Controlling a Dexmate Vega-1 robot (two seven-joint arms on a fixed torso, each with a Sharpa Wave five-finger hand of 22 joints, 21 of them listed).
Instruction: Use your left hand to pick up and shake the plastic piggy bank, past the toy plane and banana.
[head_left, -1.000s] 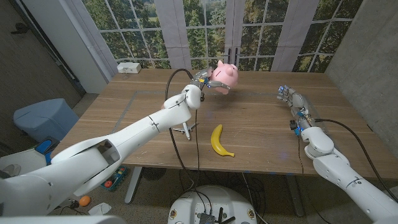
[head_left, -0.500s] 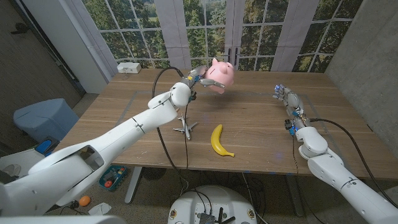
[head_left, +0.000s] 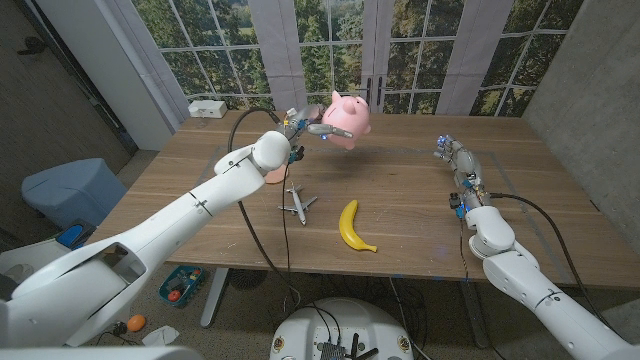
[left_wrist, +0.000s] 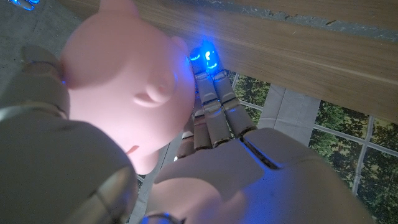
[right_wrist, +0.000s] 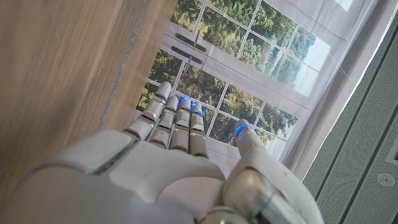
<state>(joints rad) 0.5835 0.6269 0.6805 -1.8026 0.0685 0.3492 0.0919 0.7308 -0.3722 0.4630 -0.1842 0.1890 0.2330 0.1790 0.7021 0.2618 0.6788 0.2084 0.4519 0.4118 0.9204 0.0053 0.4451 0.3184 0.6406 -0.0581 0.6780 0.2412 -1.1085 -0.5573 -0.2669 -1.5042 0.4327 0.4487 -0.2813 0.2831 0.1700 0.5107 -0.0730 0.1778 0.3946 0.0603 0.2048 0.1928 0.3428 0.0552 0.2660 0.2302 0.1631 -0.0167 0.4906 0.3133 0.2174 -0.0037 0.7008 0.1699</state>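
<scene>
From the head view, my left arm stretches long across the wooden table (head_left: 400, 200), its white shell segments running up to my left hand (head_left: 303, 126), which holds the piggy bank (head_left: 345, 118) in the air above the table's far edge. My fingers are clamped on the pig's side nearest the arm; most of the hand is hidden behind the wrist and the pig. The pig is smooth, glossy pink plastic, round-bodied, with small ears on top. Nearer than the pig, the toy plane (head_left: 297, 204) lies on the table, small, white and thin-winged, and the banana (head_left: 353, 226) lies just beside it, yellow and curved. My right arm reaches up the table's other side, well apart from the pig; my right hand (head_left: 452, 153) stands over the wood with nothing in it, too small here to tell how its fingers lie.

In the left wrist view, my left hand (left_wrist: 217, 155) presses its fingers (left_wrist: 211, 102) close together against the piggy bank (left_wrist: 124, 87), whose snout and ear bulge large and blurred. Blue lights glow at my fingertips. My thumb side is cut off at the frame edge.

In the right wrist view, my right hand (right_wrist: 180, 162) shows its grey-white palm, fingers (right_wrist: 177, 127) straight and side by side, thumb a little apart, holding nothing, beside the table's grained edge.
</scene>
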